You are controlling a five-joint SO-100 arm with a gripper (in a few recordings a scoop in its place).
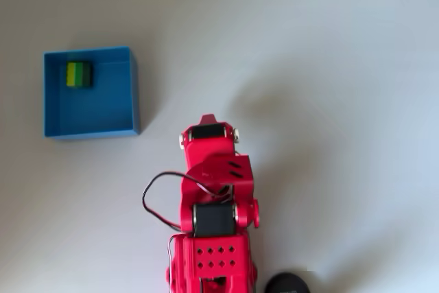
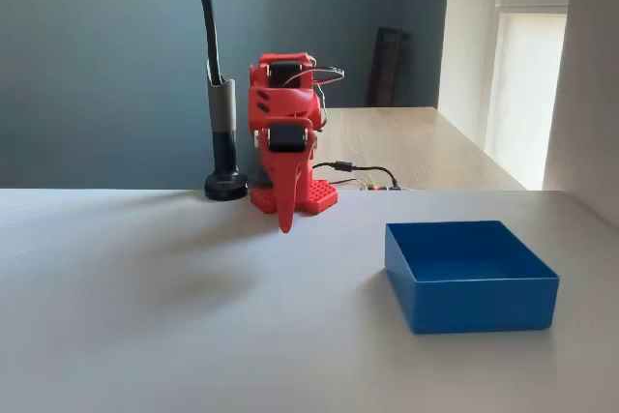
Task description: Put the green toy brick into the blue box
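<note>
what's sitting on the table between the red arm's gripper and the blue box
Nothing. In the overhead view only bare white table separates the gripper from the blue box; the fixed view shows the same. The green toy brick already lies inside the box.

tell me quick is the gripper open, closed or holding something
Gripper: looks closed and empty, folded back near the arm's base; the green toy brick lies inside the blue box.
</note>
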